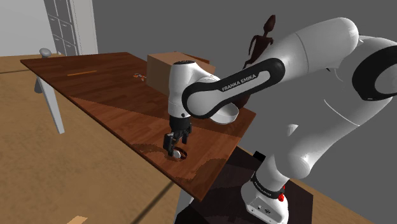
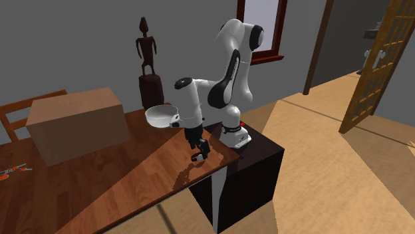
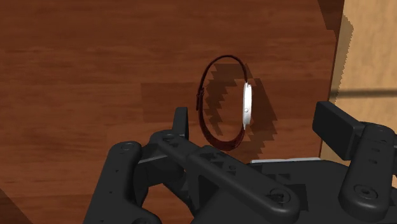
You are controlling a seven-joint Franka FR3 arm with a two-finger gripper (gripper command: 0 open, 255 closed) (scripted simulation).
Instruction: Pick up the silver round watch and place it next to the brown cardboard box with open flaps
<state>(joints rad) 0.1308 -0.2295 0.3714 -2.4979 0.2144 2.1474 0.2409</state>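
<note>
Silver round watch (image 3: 246, 107) on a dark red strap stands on edge, lower middle in the shoulder view; brown cardboard box (image 1: 159, 67) sits upper middle, well apart

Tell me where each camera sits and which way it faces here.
Shoulder view: beside the stand, looking down over the table; arm and pincer show, above the watch.
Second exterior view: raised, off the table's corner, facing the whole arm on its stand; cardboard box at that view's left.
Wrist view: on the hand, looking down at the watch between the open fingers.
Both exterior views share pincer, watch and cardboard box.
</note>
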